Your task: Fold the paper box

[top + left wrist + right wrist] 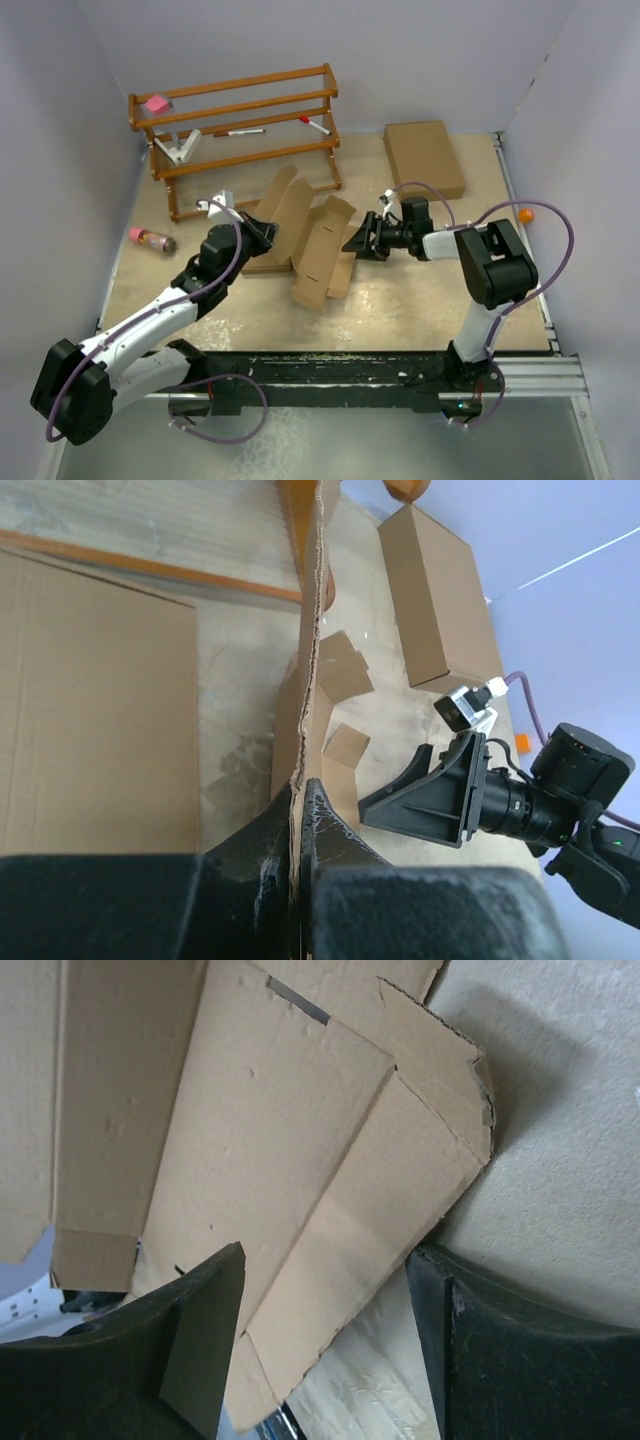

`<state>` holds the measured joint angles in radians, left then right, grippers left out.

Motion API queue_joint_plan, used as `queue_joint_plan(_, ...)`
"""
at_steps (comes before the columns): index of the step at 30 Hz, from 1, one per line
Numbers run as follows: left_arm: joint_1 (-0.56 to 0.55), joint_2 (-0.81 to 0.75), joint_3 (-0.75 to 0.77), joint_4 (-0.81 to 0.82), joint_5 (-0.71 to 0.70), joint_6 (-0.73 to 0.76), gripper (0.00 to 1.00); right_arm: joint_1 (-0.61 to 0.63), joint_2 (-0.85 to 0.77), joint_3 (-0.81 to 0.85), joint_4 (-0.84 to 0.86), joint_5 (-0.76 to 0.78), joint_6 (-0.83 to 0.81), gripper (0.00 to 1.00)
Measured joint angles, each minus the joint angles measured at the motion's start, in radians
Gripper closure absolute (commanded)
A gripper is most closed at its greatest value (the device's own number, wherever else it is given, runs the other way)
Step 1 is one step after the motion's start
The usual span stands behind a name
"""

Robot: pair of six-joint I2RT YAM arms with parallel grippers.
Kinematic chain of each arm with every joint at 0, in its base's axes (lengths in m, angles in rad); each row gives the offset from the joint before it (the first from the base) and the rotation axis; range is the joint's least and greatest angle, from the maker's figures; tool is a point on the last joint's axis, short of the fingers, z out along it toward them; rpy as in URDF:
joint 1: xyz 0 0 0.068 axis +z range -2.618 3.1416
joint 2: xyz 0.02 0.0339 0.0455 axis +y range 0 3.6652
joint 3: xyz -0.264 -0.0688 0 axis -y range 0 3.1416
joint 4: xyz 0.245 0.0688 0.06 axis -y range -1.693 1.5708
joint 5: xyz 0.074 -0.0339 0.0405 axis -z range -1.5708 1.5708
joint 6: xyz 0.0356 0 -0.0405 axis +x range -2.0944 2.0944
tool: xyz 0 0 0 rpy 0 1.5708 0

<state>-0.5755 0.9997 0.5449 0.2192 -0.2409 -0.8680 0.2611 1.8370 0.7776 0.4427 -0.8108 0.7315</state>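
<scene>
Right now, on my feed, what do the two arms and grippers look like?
The left arm and right arm have white links, black joints and a looping purple cable. The left gripper and right gripper are black with broad wedge-shaped fingers.

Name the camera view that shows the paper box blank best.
Top external: nearly the whole paper box shows, with its panels and flaps in frame. Left wrist sees it edge-on, clamped in the left gripper. Right wrist shows only some panels close up, framed by the open right gripper.
</scene>
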Motion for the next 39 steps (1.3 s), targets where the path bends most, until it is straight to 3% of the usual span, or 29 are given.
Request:
queue_joint_plan(4,-0.017,-0.001,-0.021,-0.007,-0.025,-0.020,0.96,0.018,-0.037,0.003,-0.059,0.069,-0.010,0.64)
queue_joint_plan(7,-0.023,0.001,-0.024,-0.005,-0.023,-0.019,0.96,0.021,-0.082,0.007,-0.096,0.123,-0.032,0.78)
queue_joint_plan(8,-0.026,0.006,-0.024,0.003,-0.017,-0.012,0.96,0.021,-0.097,0.012,-0.110,0.140,-0.044,0.78)
queue_joint_plan(22,-0.055,0.164,-0.024,0.109,0.084,-0.003,0.96,0.021,-0.131,0.054,-0.161,0.187,-0.160,0.65)
queue_joint_plan(30,-0.055,0.178,-0.034,0.133,0.084,0.015,0.96,0.023,-0.036,0.067,-0.145,0.112,-0.179,0.58)
queue_joint_plan(39,-0.055,0.193,-0.047,0.145,0.084,0.050,0.96,0.025,-0.063,0.067,-0.103,0.058,-0.195,0.54)
